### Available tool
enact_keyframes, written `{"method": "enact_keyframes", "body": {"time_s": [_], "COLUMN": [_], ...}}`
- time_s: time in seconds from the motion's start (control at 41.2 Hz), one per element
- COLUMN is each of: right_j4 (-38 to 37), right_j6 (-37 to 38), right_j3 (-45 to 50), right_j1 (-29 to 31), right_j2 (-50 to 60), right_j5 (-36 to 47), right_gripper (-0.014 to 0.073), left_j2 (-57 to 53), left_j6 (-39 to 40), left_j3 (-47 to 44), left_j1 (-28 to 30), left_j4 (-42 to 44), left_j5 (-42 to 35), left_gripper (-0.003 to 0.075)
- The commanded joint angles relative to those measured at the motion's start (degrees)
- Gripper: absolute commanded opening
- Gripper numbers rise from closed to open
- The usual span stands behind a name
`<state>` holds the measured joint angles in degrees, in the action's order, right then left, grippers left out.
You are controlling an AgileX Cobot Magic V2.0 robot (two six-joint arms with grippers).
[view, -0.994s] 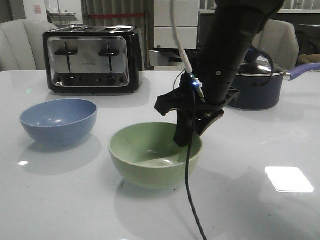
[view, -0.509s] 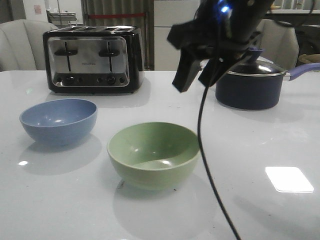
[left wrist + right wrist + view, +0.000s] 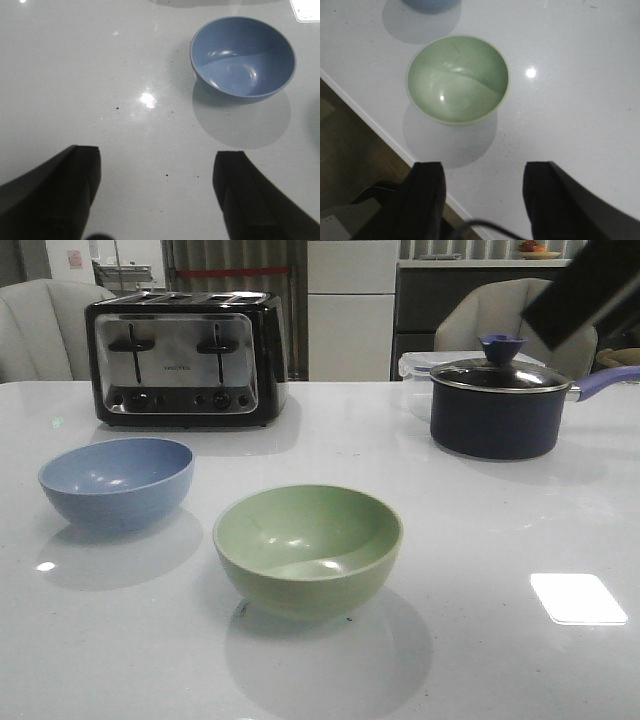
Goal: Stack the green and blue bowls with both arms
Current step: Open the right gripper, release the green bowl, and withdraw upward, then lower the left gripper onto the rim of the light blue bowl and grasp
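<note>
The green bowl (image 3: 307,550) and the blue bowl (image 3: 116,481) both stand upright on the white desk (image 3: 500,540), mouths up, round with no long axis. The blue one sits left of and behind the green, well apart. A toaster (image 3: 186,358) stands behind the blue bowl, a lidded pot (image 3: 497,406) at back right. The left tool (image 3: 155,192) and right tool (image 3: 477,192) hang spread and empty above.
</note>
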<state>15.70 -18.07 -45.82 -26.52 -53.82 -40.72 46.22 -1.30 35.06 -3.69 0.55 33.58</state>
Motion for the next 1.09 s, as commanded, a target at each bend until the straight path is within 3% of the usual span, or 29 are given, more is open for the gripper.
{"method": "enact_keyframes", "body": {"time_s": [0.0, 0.34, 0.558, 1.067], "right_j4": [1.13, 1.14, 1.14, 1.14], "right_j6": [-0.94, -0.94, -0.94, -0.94], "right_j3": [2.29, 7.81, 7.81, 7.81], "right_j1": [-0.11, -0.11, -0.11, -0.11], "right_j2": [5.81, 13.28, 13.28, 13.28], "right_j5": [2.3, 1.9, 1.9, 1.9], "right_gripper": [0.0466, 0.0466, 0.0466, 0.0466], "left_j2": [-0.1, 6.82, 19.3, 50.67], "left_j6": [0.05, -0.22, -0.81, -0.81], "left_j3": [2.15, 8.4, 15.36, 32.44], "left_j1": [-0.52, -2.12, -5.7, -5.98], "left_j4": [-0.55, -0.55, -0.55, -1.36], "left_j5": [-4.38, -4.05, -4.67, -4.38], "left_gripper": [0.0529, 0.0533, 0.0634, 0.0635]}}
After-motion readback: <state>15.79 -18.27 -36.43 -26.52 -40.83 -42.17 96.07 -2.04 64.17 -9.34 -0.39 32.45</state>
